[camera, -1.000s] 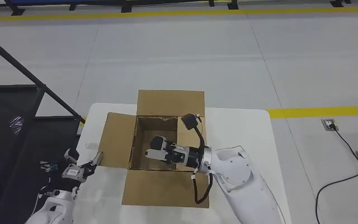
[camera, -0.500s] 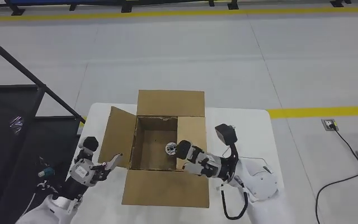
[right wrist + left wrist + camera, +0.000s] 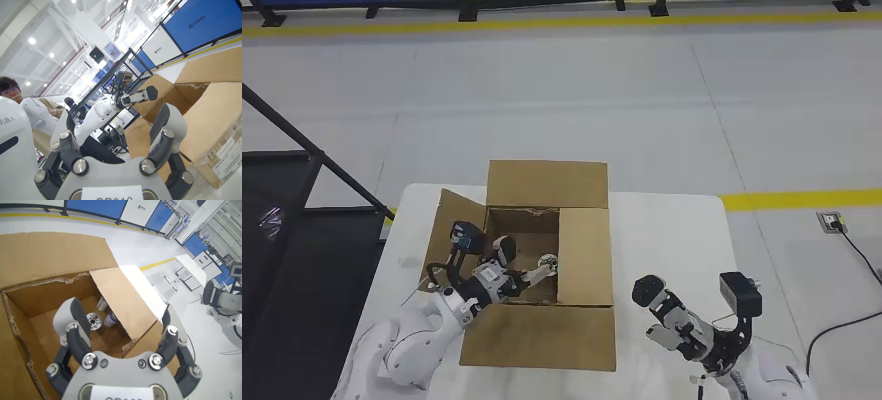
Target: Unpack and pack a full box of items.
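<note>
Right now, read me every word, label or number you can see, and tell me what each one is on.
White sticker on the brown cardboard box: arrows and fine print, too small to read.
Purple-labelled can in the box: print blurred.
White tag on the left gripper: cut off, unreadable.
Matching tag on the right gripper: cut off too.
Blue and white panels behind: brand logos only, left unread.

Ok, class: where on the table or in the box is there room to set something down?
Bare table between the box and the table's right edge. Inside, floor by the left wall is free; disc, can and bottle crowd beside the folded-in flap.
</note>
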{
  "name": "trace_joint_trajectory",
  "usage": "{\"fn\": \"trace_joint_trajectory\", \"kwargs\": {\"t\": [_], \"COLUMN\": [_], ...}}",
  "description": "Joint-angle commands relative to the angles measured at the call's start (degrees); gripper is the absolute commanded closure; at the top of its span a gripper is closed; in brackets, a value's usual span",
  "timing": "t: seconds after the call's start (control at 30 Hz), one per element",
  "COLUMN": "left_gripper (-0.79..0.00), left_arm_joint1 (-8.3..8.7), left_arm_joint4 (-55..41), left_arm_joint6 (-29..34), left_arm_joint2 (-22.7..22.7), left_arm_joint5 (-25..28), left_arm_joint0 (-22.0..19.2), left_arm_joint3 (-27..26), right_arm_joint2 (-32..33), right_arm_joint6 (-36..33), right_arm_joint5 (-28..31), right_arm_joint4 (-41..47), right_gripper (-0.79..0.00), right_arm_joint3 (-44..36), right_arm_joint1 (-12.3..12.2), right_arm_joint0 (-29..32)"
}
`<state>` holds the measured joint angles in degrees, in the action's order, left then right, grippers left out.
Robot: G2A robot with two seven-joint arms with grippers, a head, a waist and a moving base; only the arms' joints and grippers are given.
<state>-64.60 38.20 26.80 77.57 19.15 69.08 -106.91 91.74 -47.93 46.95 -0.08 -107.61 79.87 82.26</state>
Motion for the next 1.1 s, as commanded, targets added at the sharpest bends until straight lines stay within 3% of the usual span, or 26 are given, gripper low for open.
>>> {"fn": "trace_joint_trajectory", "kwargs": {"t": [0.0,0.23,0.33,0.47,0.63,0.87,1.07], "left_gripper": [-0.785,-0.785,-0.785,-0.785,-0.785,-0.785,-0.785], "left_arm_joint1": [0.00,0.00,-0.36,-1.57,-3.35,-5.63,-7.24], "left_arm_joint4": [0.3,1.1,0.4,-10.1,-29.0,-46.1,-47.8], "left_arm_joint6": [-0.3,-0.6,2.3,11.3,18.5,21.9,22.3], "left_arm_joint2": [0.0,-0.2,-3.0,-8.4,-12.5,-16.3,-20.2], "left_arm_joint5": [0.0,-0.2,-2.6,-7.7,-6.6,-3.9,-2.8], "left_arm_joint0": [0.1,0.4,-1.6,-8.4,-17.4,-25.0,-29.4], "left_arm_joint3": [-0.1,0.1,2.2,9.8,21.9,35.6,42.6], "right_arm_joint2": [-0.1,-1.0,-1.8,-1.4,0.9,3.8,4.7], "right_arm_joint6": [-0.6,0.0,0.2,-0.2,-0.7,-1.1,-0.9], "right_arm_joint5": [0.0,-1.1,-1.8,-1.8,-1.1,0.5,1.1], "right_arm_joint4": [0.0,0.3,0.6,1.3,3.0,6.5,7.9], "right_gripper": [-0.785,-0.785,-0.785,-0.785,-0.785,-0.785,-0.785], "right_arm_joint3": [0.0,0.2,1.2,1.7,2.1,2.5,2.0], "right_arm_joint1": [0.0,-0.1,-0.4,-1.0,-1.9,-3.2,-4.0], "right_arm_joint0": [-0.1,-0.3,-1.5,-2.1,-0.6,2.3,3.7]}}
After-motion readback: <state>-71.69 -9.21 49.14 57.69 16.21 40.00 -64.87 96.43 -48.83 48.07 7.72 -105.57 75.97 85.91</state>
